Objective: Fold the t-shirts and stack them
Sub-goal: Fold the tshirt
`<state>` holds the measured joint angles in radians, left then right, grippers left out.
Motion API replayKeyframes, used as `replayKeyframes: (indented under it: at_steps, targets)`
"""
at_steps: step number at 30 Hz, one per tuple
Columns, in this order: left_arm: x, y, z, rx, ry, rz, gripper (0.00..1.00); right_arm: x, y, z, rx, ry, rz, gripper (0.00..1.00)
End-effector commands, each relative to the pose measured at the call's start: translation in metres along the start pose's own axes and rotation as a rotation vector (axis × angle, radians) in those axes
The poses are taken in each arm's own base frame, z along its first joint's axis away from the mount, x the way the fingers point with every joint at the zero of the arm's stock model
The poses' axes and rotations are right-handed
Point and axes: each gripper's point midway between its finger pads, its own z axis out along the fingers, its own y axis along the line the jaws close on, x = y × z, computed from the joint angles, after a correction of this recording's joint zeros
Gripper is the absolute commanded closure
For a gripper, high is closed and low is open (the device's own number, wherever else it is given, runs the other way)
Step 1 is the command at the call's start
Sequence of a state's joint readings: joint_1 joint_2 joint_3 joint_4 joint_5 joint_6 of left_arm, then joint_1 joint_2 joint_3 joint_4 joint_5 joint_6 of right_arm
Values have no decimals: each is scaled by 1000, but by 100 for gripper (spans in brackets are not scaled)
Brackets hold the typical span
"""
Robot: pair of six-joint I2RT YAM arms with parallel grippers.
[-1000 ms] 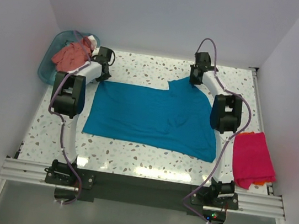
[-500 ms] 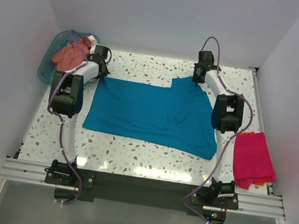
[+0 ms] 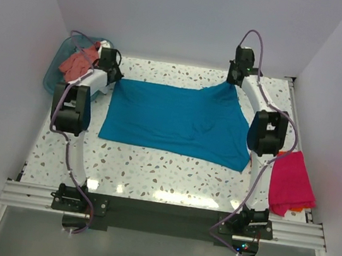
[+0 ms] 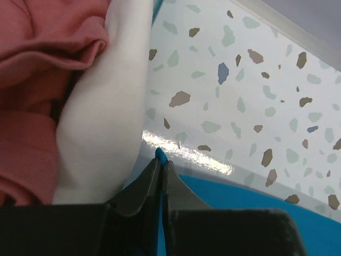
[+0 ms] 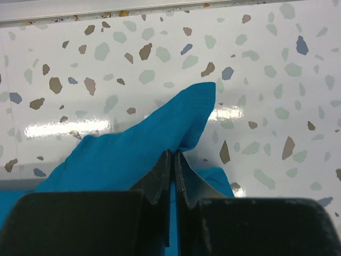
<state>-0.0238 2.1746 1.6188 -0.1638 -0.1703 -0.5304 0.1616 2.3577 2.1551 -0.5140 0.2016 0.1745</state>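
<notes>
Risks first. Your left end effector (image 4: 161,162) was clenched on the far-left corner of the teal t-shirt (image 3: 178,119), but only a sliver of blue showed at the fingertips. A thin bite like that could slip out under any tension. That end effector also sat right against the white t-shirt (image 4: 104,112) and the salmon t-shirt (image 4: 32,69) spilling from the basket (image 3: 57,67), so a lift or pull there could snag them and drag them onto the table (image 3: 152,170).

Your right end effector (image 5: 173,157) was clenched on a bunched fold at the far-right corner, with a pointed flap sticking up past the fingers. It probably held more than one layer, so the hem could come out skewed. The right side near the arm was rippled, and pulling unevenly would likely lock those creases into the fold.

The teal t-shirt lay spread mid-table, roughly rectangular, with both far corners pinched.

- **Cloth:** it looked a soft matte knit, and a stitched hem showed on the flap.
- **Table:** glossy speckled terrazzo with glare strips, likely slick under cloth.
- **Basket:** translucent teal plastic with a rounded rim, at the far-left corner.
- **Other shirts:** the magenta t-shirt (image 3: 289,183) was folded flat at the right edge, with an orange t-shirt (image 3: 298,209) peeking out beneath it.
</notes>
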Motion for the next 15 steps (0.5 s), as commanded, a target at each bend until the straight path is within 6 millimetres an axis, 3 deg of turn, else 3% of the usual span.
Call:
replayKeyframes:
  at_steps: [1,3,4,11,13,14,15]
  targets:
    - [-55,-17,-34,98,-154,-40,100,-57,-14,-55,28,-155,33,98]
    - [-59,-17,-42,103,-170,-46,100,-50,-18,-60,37,-141,39,98]
    - [-56,-14,-44,97,-165,-47,100,-58,-18,-74,30,-162,48,98]
    - [-46,-3,-67,87,-154,-66,100,-19,-29,-104,39,-116,91,99]
    - [-35,3,-69,72,-135,-66,100,-9,-31,-111,37,-104,104,99]
    - [-37,4,-75,73,-141,-72,100,9,-32,-110,38,-70,115,99]
    - [-35,7,-77,67,-137,-73,100,7,-32,-122,28,-87,128,100]
